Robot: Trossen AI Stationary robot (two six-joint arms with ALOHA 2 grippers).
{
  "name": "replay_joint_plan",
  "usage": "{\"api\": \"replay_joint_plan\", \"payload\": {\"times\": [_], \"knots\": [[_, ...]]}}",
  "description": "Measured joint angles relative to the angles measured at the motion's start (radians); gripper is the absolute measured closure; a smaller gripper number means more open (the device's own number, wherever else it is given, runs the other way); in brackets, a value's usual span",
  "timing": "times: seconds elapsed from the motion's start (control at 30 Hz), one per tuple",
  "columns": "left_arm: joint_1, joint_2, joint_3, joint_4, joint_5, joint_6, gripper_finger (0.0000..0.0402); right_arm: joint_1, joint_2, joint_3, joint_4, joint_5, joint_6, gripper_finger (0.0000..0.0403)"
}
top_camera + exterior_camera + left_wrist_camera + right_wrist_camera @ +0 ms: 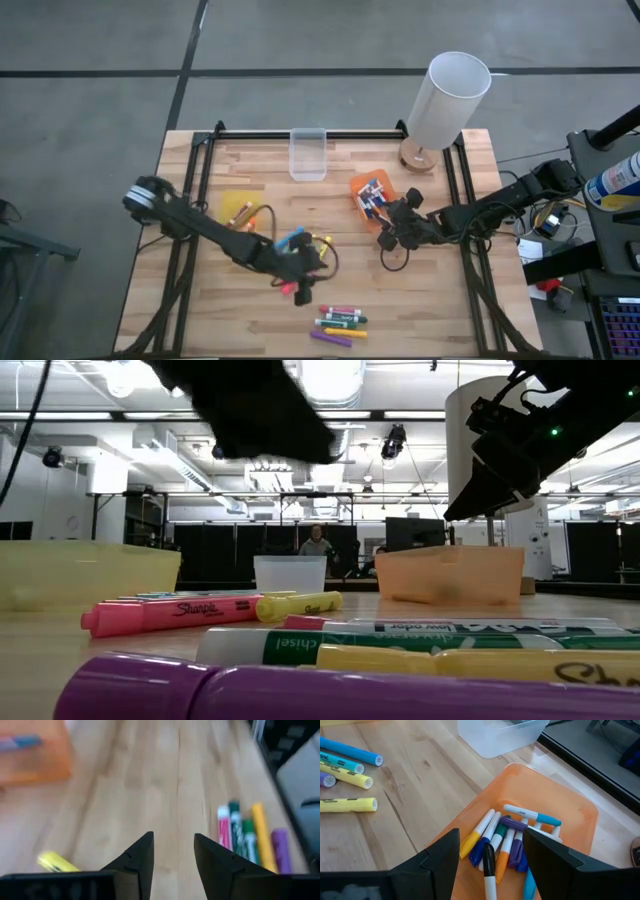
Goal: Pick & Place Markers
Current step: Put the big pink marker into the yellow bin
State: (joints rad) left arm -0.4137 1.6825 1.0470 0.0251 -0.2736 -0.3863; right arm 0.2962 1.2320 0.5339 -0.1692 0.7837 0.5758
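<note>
Sorting slim pens: right gripper (490,851) wide and empty above orange bin (570,820) near table's right edge, probably just released; left gripper (172,852) parted, empty, approaching markers (340,325) at front edge.

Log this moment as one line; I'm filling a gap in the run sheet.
left gripper: open, empty, above table near loose markers | right gripper: open, empty, over orange bin holding markers
</note>
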Motion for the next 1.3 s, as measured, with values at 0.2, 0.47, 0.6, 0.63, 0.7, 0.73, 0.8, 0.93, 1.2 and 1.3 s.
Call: {"api": "replay_joint_plan", "payload": {"times": [0.2, 0.47, 0.6, 0.63, 0.7, 0.73, 0.8, 0.93, 1.2, 1.3], "knots": [[-0.009, 0.157, 0.106, -0.007, 0.065, -0.008, 0.0268, 0.000, 0.000, 0.000, 0.000, 0.000, 0.000, 0.0193], [-0.033, 0.301, 0.262, -0.107, 0.190, -0.007, 0.0268, 0.000, 0.000, -0.001, 0.000, 0.001, 0.000, 0.0193], [-0.040, 0.338, 0.313, -0.146, 0.210, -0.007, 0.0268, 0.000, 0.000, -0.001, 0.000, 0.002, 0.000, 0.0193], [-0.042, 0.344, 0.320, -0.156, 0.210, -0.004, 0.0268, 0.000, 0.000, -0.001, 0.000, 0.002, 0.000, 0.0193], [-0.042, 0.359, 0.330, -0.186, 0.210, 0.000, 0.0268, 0.000, 0.000, -0.001, 0.001, 0.002, 0.000, 0.0193], [-0.042, 0.364, 0.330, -0.195, 0.210, 0.000, 0.0268, 0.000, 0.000, -0.001, 0.001, 0.002, 0.000, 0.0193], [-0.042, 0.377, 0.329, -0.196, 0.212, -0.006, 0.0268, 0.000, 0.000, -0.001, 0.002, 0.001, 0.002, 0.0193], [-0.046, 0.399, 0.330, -0.183, 0.217, -0.007, 0.0268, 0.000, 0.000, -0.001, 0.003, 0.002, 0.002, 0.0193], [-0.046, 0.410, 0.328, -0.206, 0.202, -0.005, 0.0268, 0.000, 0.000, -0.001, 0.003, 0.001, 0.003, 0.0193], [-0.046, 0.410, 0.331, -0.225, 0.194, -0.004, 0.0268, 0.000, 0.000, -0.001, 0.003, 0.002, 0.002, 0.0193]]}}
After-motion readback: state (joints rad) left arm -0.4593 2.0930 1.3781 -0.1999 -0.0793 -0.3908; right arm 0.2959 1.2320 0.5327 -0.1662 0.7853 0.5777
